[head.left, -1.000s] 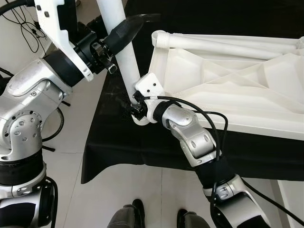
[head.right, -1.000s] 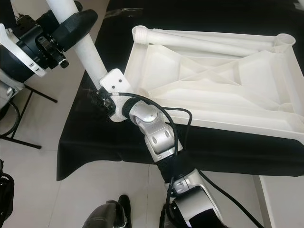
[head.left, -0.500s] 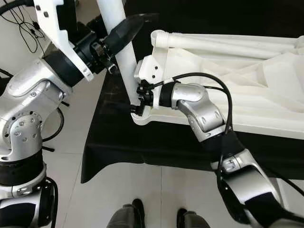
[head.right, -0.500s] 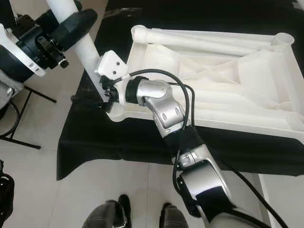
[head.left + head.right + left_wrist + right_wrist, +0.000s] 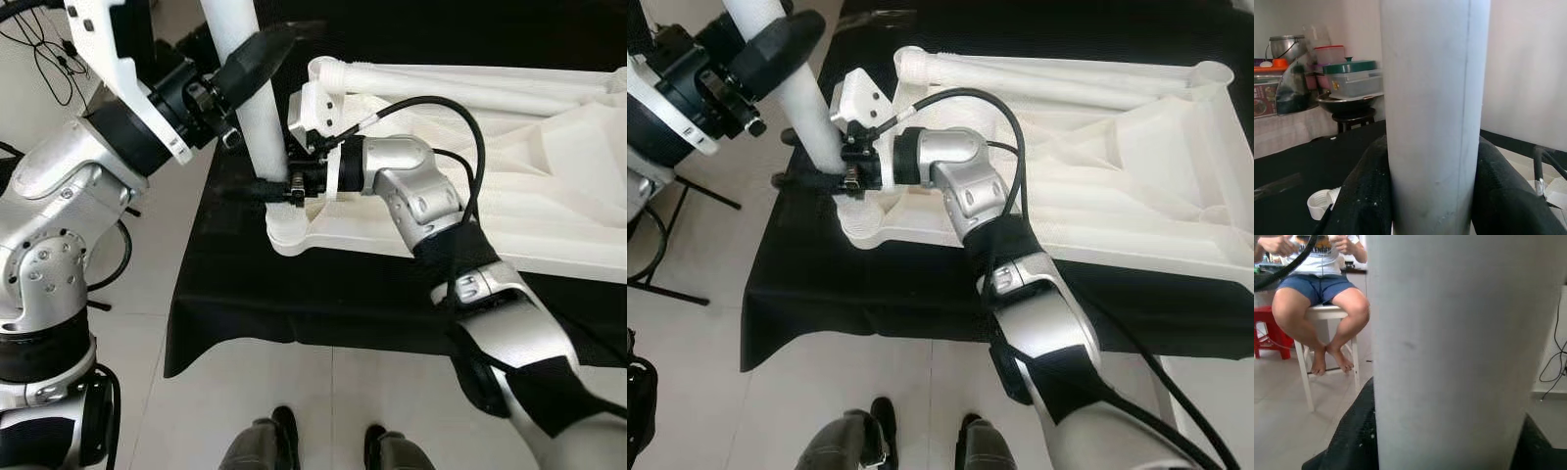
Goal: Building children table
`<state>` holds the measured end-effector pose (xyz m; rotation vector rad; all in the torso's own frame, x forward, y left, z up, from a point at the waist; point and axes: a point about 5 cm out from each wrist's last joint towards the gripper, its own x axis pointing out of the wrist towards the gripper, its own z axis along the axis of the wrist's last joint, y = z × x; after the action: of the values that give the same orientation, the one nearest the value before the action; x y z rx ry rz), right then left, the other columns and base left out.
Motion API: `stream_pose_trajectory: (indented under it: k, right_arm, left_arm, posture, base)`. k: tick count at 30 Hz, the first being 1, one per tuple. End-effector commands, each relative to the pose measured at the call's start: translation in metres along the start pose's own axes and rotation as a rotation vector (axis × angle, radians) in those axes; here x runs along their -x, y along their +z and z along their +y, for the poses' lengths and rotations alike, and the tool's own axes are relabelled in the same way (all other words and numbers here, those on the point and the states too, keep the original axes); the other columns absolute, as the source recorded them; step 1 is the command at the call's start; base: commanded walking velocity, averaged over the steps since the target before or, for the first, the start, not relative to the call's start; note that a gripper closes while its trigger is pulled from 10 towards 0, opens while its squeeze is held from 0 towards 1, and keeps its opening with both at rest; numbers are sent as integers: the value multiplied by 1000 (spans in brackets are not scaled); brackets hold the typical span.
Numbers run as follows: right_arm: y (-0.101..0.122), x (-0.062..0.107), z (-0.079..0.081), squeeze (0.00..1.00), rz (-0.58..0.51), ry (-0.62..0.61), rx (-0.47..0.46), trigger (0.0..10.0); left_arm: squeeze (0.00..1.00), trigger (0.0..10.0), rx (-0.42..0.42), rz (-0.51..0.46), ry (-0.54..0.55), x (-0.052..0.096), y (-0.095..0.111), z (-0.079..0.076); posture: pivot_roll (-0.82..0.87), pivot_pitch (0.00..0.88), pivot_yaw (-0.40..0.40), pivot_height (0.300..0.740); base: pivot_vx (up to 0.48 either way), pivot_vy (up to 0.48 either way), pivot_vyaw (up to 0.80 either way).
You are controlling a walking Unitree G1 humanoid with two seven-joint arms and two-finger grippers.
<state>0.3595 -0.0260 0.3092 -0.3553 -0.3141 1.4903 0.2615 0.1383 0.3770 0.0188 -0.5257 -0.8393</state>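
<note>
The white children's table top (image 5: 470,196) lies upside down on a black-covered table (image 5: 245,304). A white table leg (image 5: 260,137) stands tilted, with its lower end in the near-left corner socket (image 5: 284,233). High on the leg, my left gripper (image 5: 257,61) is shut on it, a black finger (image 5: 1364,196) on each side. Just above the socket, my right gripper (image 5: 257,192) is shut on the same leg (image 5: 1449,357). A second white leg (image 5: 470,86) lies along the far edge of the top.
A person (image 5: 1322,289) sits on a white stool (image 5: 1308,367) beyond the leg. Pots and lidded containers (image 5: 1349,81) stand on a far counter. The table top's white far-left corner socket shows against the black cloth. Cables (image 5: 44,44) hang at the left. My feet (image 5: 284,441) are on the tiled floor.
My right gripper has risen from the corner socket and now holds the leg a little higher, with its wrist turned level. The left gripper has kept its hold.
</note>
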Motion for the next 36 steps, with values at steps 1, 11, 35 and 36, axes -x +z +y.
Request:
stream_pose_trajectory:
  k: [1,11,35,36]
  right_arm:
    - [1,-23,14,0,-7,124,32,0]
    - [-2,-25,12,0,-1,160,44,0]
    - [-72,-6,42,0,338,-651,-295,0]
    - [-72,-6,42,0,338,-651,-295,0]
  left_arm:
    - [0,0,42,62,-16,-2,-12,-2]
    - [1000,10000,35,53,-5,-3,-14,-3]
    - [0,10000,57,70,50,-5,-16,0]
    - [0,10000,57,70,50,-5,-16,0]
  posture:
    - [98,314,70,740]
    - [89,316,67,740]
    - [55,304,56,740]
    - [55,304,56,740]
  base:
    - [0,0,0]
    - [0,0,0]
    - [0,0,0]
    - [0,0,0]
